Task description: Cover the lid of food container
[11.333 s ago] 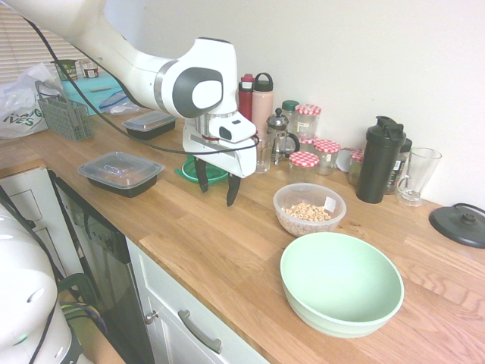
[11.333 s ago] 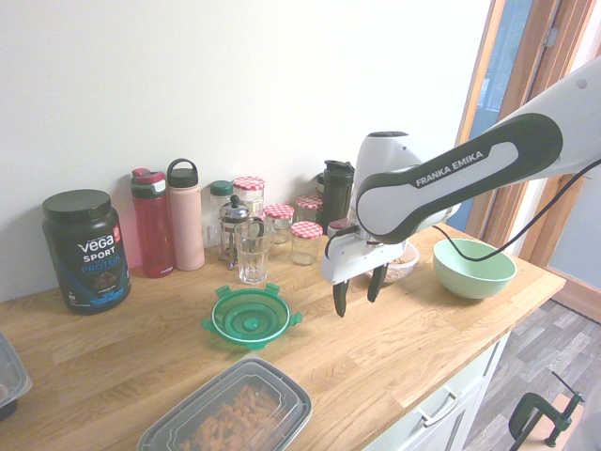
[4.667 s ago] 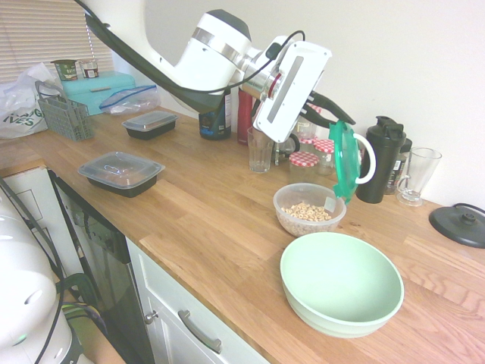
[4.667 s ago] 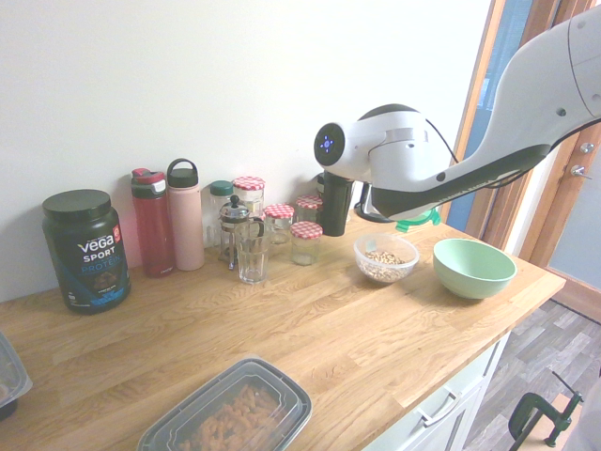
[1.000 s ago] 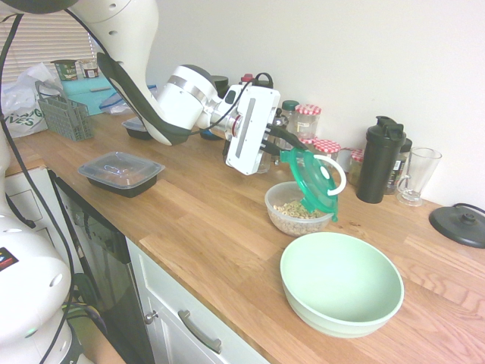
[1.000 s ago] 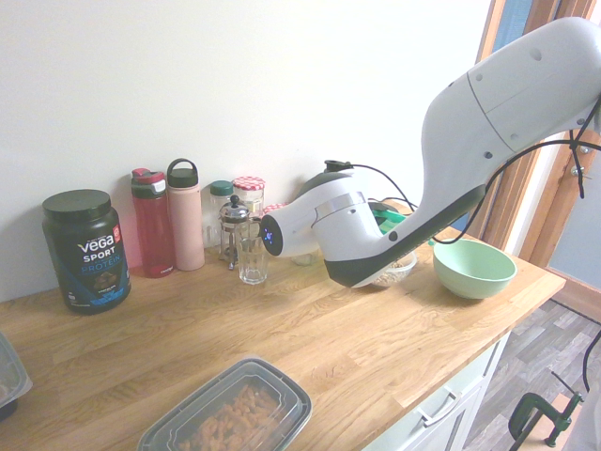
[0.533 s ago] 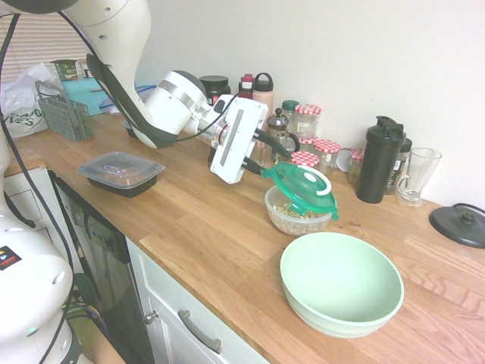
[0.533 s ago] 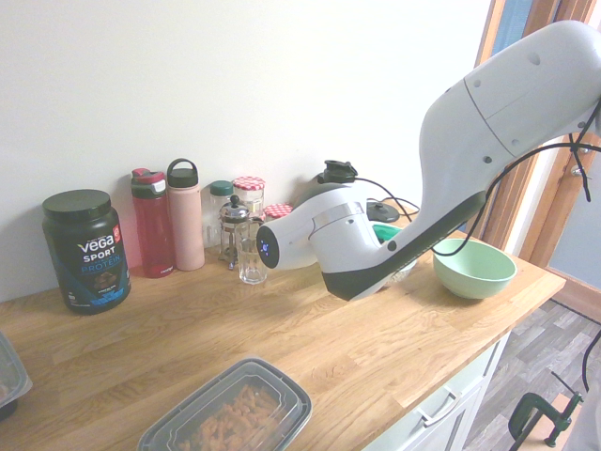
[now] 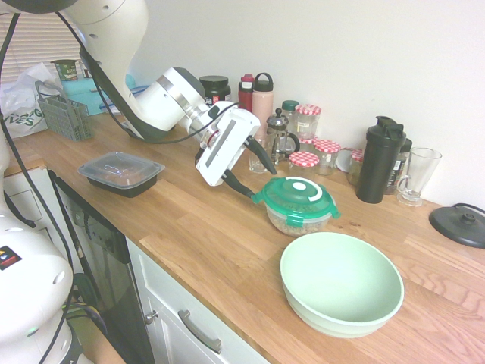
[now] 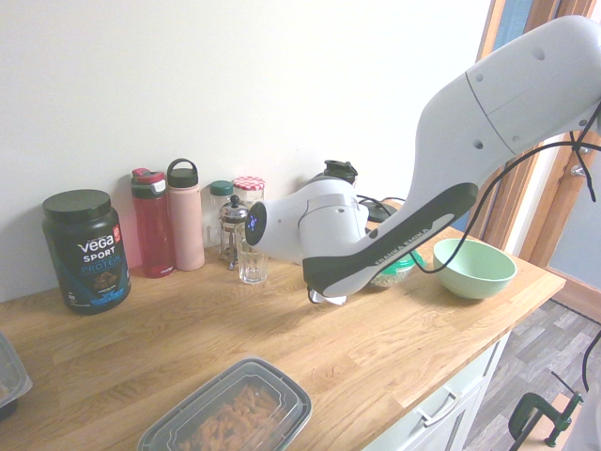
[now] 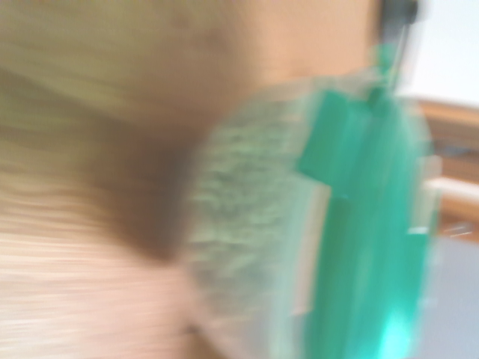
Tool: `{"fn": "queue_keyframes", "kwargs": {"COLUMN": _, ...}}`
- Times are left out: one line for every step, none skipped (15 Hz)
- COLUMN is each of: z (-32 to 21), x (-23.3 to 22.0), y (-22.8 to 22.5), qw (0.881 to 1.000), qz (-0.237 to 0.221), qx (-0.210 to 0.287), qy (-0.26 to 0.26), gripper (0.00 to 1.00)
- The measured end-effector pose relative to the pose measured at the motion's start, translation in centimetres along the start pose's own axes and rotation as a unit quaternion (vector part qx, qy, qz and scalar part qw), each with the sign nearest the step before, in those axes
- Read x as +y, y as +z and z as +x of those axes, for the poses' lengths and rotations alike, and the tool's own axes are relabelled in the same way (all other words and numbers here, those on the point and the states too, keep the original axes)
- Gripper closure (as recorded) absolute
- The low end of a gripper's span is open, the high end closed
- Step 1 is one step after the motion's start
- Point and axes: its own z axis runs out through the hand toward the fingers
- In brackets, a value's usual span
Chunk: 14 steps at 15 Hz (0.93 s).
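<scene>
In my second exterior view I read "VEGA SPORT PROTEIN" on the black tub point(image 10: 86, 252) and "FRANKA EMIKA" along the arm point(image 10: 413, 240). The first exterior view gives me only part of that tub, behind the arm.

That same view shows me the claw point(image 9: 262, 183) with its 2 fingers spread wide, the lower fingertip right by the edge of the green lid point(image 9: 295, 196). The lid sits over the top of the food container point(image 9: 297, 224), beside the mint bowl point(image 9: 341, 284).

My second exterior view hides the fingers behind the arm, but shows orange-brown food in the black tray point(image 10: 230, 413). My wrist view is blurred.
</scene>
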Motion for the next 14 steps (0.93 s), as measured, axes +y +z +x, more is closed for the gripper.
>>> {"fn": "queue_keyframes", "kwargs": {"z": 0.3, "x": -0.2, "y": -0.7, "qw": 0.999, "qz": 0.023, "qx": -0.025, "qy": 0.004, "gripper": 0.0}}
{"fn": "queue_keyframes", "kwargs": {"z": 0.8, "x": -0.3, "y": -1.7, "qw": 0.998, "qz": 0.048, "qx": -0.05, "qy": 0.009, "gripper": 0.0}}
{"fn": "queue_keyframes", "kwargs": {"z": 1.5, "x": -0.1, "y": -2.8, "qw": 0.995, "qz": 0.073, "qx": -0.073, "qy": 0.011, "gripper": 0.0}}
{"fn": "queue_keyframes", "kwargs": {"z": 2.0, "x": 0.2, "y": -3.9, "qw": 0.99, "qz": 0.099, "qx": -0.097, "qy": 0.01, "gripper": 0.0}}
{"fn": "queue_keyframes", "kwargs": {"z": 2.3, "x": 0.9, "y": -4.9, "qw": 0.985, "qz": 0.124, "qx": -0.121, "qy": 0.008, "gripper": 0.0}}
{"fn": "queue_keyframes", "kwargs": {"z": 2.7, "x": 1.9, "y": -5.6, "qw": 0.978, "qz": 0.149, "qx": -0.143, "qy": 0.006, "gripper": 0.0}}
{"fn": "queue_keyframes", "kwargs": {"z": 3.2, "x": 3.3, "y": -6.2, "qw": 0.971, "qz": 0.174, "qx": -0.163, "qy": 0.005, "gripper": 0.0}}
{"fn": "queue_keyframes", "kwargs": {"z": 3.8, "x": 4.8, "y": -6.6, "qw": 0.962, "qz": 0.201, "qx": -0.184, "qy": 0.005, "gripper": 0.0}}
{"fn": "queue_keyframes", "kwargs": {"z": 4.5, "x": 6.4, "y": -6.8, "qw": 0.952, "qz": 0.227, "qx": -0.204, "qy": 0.005, "gripper": 0.0}}
{"fn": "queue_keyframes", "kwargs": {"z": 4.8, "x": 7.7, "y": -6.9, "qw": 0.941, "qz": 0.255, "qx": -0.224, "qy": 0.005, "gripper": 0.0}}
{"fn": "queue_keyframes", "kwargs": {"z": 4.8, "x": 8.5, "y": -6.8, "qw": 0.928, "qz": 0.283, "qx": -0.242, "qy": 0.004, "gripper": 0.0}}
{"fn": "queue_keyframes", "kwargs": {"z": 4.5, "x": 9.0, "y": -6.6, "qw": 0.915, "qz": 0.311, "qx": -0.258, "qy": 0.003, "gripper": 0.0}}
{"fn": "queue_keyframes", "kwargs": {"z": 4.1, "x": 9.1, "y": -6.0, "qw": 0.901, "qz": 0.34, "qx": -0.269, "qy": 0.004, "gripper": 0.0}}
{"fn": "queue_keyframes", "kwargs": {"z": 3.8, "x": 9.0, "y": -5.4, "qw": 0.889, "qz": 0.368, "qx": -0.272, "qy": 0.008, "gripper": 0.0}}
